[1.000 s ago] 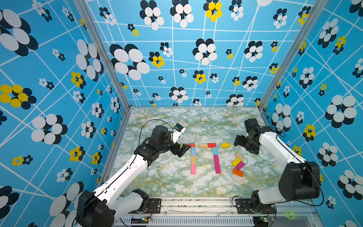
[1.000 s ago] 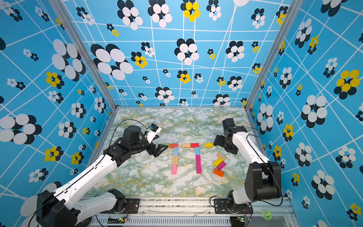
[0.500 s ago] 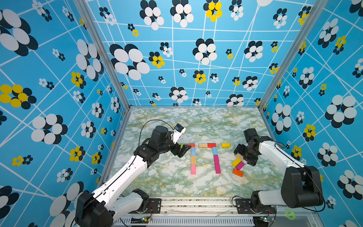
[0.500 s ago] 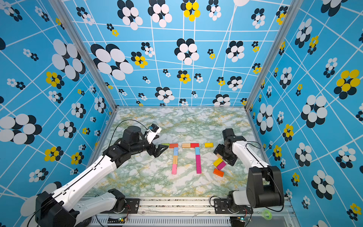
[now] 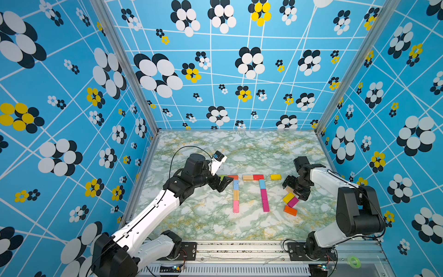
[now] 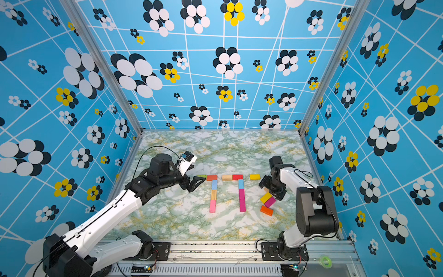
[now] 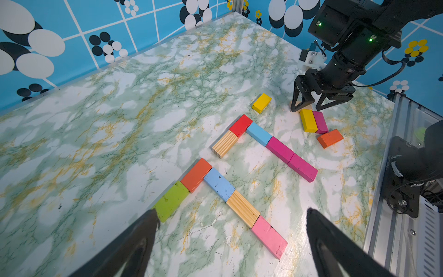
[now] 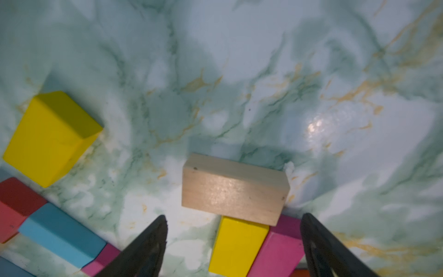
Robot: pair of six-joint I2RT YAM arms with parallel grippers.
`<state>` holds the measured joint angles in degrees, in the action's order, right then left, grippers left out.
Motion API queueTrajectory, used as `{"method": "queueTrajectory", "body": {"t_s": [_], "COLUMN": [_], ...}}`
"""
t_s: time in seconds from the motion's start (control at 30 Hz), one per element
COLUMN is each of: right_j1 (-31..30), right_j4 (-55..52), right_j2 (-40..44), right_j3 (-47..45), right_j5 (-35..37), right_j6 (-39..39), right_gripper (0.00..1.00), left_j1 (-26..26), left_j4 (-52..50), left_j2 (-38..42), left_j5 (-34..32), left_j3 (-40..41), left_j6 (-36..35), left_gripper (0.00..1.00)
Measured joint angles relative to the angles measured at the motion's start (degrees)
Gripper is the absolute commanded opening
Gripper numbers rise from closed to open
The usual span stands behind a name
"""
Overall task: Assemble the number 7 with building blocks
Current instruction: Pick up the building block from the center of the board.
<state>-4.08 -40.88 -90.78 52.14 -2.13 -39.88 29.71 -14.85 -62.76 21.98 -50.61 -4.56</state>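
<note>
Two block figures shaped like the number 7 lie mid-table. One has a green (image 7: 171, 200) and orange (image 7: 196, 175) bar with a light blue, wood and pink (image 5: 236, 206) stem. The other (image 5: 263, 191) has a wood and red bar with a light blue and magenta stem. My left gripper (image 5: 224, 185) (image 7: 232, 214) is open, high beside the green block's end. My right gripper (image 5: 294, 191) (image 8: 233, 217) is open above a loose pile. Its fingers straddle a plain wood block, apart from it. A yellow block and a magenta block lie just in front.
A single yellow block (image 5: 275, 177) lies right of the red block. An orange block (image 5: 290, 210) sits at the front of the pile. Patterned walls close the left, back and right. An aluminium rail (image 5: 239, 249) runs along the front.
My right gripper has come forward and down from beside the single yellow block to over the loose pile, its jaws narrowing slightly. The left arm has not moved.
</note>
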Motion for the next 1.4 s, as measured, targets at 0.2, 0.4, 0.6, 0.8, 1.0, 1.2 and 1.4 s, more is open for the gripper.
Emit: {"method": "queueTrajectory", "body": {"t_s": [0.2, 0.4, 0.6, 0.8, 1.0, 1.2, 1.4], "right_j1": [0.63, 1.31, 1.46, 1.49, 1.49, 1.49, 1.49], "right_j4": [1.01, 0.96, 0.61, -0.94, -1.95, -2.25, -2.25], "right_j2": [-2.93, -3.91, -5.90, -7.15, -7.17, -9.07, -11.72], "right_j3": [1.16, 2.25, 5.01, 7.67, 8.52, 11.69, 16.44], "right_j5": [-0.04, 0.72, 1.84, 1.99, 1.79, 3.34, 5.42], "right_j6": [1.14, 2.89, 6.21, 12.15, 18.49, 21.79, 25.38], "right_gripper": [0.83, 0.75, 0.59, 0.55, 0.55, 0.55, 0.55], "left_j1": [0.00, 0.00, 0.00, 0.04, 0.07, 0.44, 0.70], "left_j4": [0.00, 0.00, 0.00, 0.02, 0.02, 0.02, 0.02], "left_j2": [0.00, 0.00, 0.00, 0.00, 0.00, 0.00, 0.00], "left_j5": [0.02, 0.02, 0.02, 0.02, 0.02, 0.02, 0.02], "left_j3": [0.00, 0.00, 0.00, 0.00, 0.00, 0.00, 0.00], "left_j6": [0.00, 0.00, 0.00, 0.00, 0.00, -0.07, -0.17], "left_gripper": [0.99, 0.99, 0.99, 0.99, 0.99, 0.99, 0.99]}}
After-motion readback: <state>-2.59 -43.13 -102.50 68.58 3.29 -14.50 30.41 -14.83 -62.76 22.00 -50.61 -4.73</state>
